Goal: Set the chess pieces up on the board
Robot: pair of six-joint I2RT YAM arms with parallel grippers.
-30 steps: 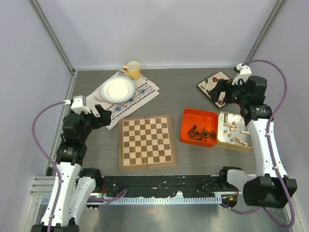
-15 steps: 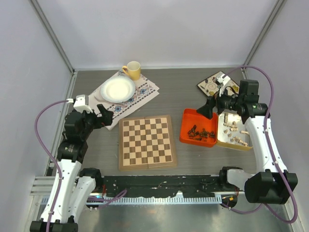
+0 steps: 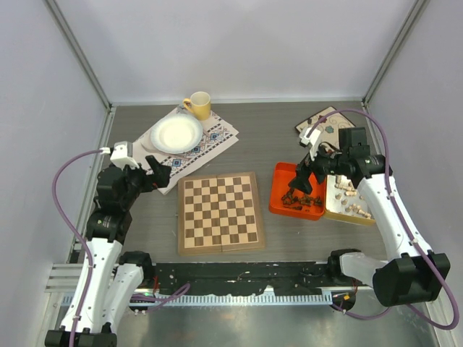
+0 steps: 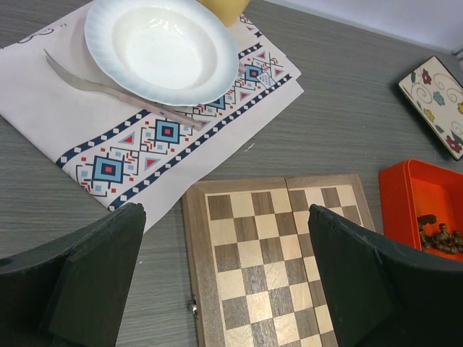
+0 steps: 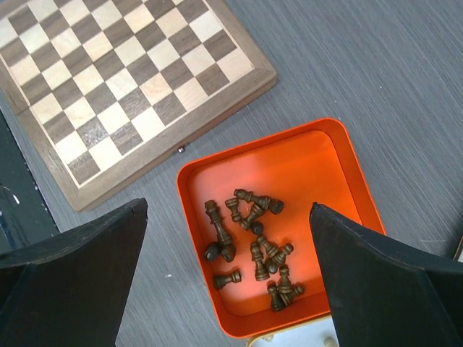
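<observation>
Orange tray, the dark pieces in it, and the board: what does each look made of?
Orange tray: probably plastic or painted metal, going by the uniform glossy colour, rounded corners and soft sheen.
Dark pieces: likely turned wood, stained dark brown and semi-matt, with ringed profiles and small highlights.
Board: wood with a satin finish; grain shows in the squares and border.

The board (image 3: 221, 212) is chequered dark brown and pale tan inside a brown wood border. At its three o'clock an orange tray (image 5: 289, 166) holds dark brown chess pieces (image 5: 249, 242). At eleven o'clock, a white cloth (image 4: 137, 148) bears blue-and-red geometric bands.
</observation>
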